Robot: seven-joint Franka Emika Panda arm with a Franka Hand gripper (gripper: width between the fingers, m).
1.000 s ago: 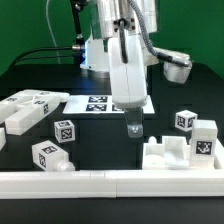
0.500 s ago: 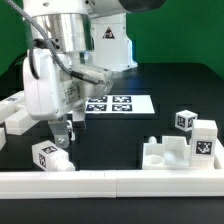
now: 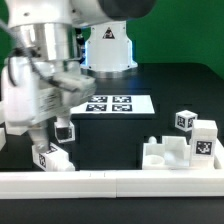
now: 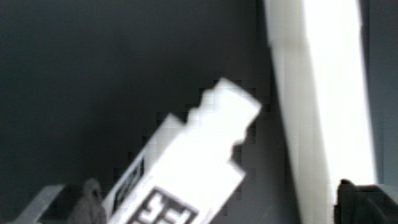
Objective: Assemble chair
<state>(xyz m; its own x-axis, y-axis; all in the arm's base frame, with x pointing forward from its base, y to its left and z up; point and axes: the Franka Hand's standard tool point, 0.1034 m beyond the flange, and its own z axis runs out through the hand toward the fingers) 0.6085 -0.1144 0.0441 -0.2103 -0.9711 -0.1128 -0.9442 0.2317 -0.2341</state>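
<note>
Wrist view: the gripper (image 4: 214,205) hangs with its jaws wide apart and gripping nothing. Between them shows a white tagged chair part (image 4: 187,165), lying slanted just beside the white border rail (image 4: 320,100). In the exterior view, other chair pieces (image 3: 197,132) stand farther along that rail.

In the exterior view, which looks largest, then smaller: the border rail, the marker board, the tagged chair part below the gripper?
Largest: the border rail.
Then the marker board.
Smallest: the chair part, though nearer the camera.
</note>
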